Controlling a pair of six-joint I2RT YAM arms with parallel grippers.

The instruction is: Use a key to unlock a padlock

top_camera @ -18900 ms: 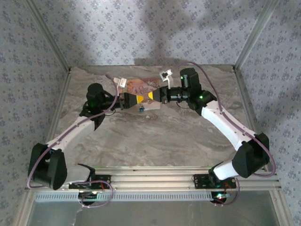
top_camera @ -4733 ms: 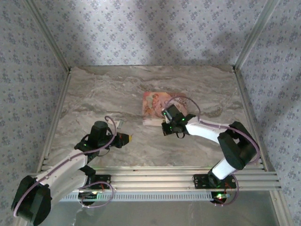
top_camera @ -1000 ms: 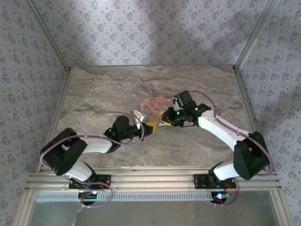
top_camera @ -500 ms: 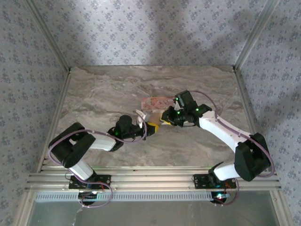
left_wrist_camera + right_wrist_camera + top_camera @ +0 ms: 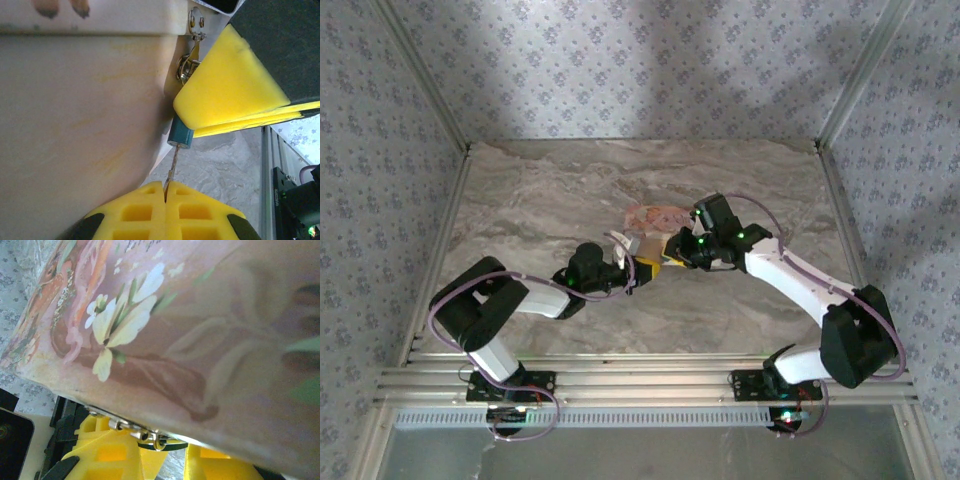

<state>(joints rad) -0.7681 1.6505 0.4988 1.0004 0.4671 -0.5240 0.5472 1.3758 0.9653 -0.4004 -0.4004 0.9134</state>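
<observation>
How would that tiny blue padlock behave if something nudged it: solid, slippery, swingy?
The padlock looks rigid and, being so small, probably light. It seems to hang from a metal clasp on the box, so it would likely swing unless pinched.

I see soft light. The wall [image 5: 720, 90] has a bright patch at top left and dim shadows. My wrist pictures are blurry up close.

- the box [image 5: 200, 340] shows a line of cursive print near its edge, too blurred to read.
- no other writing, label, brand or number is legible.
</observation>
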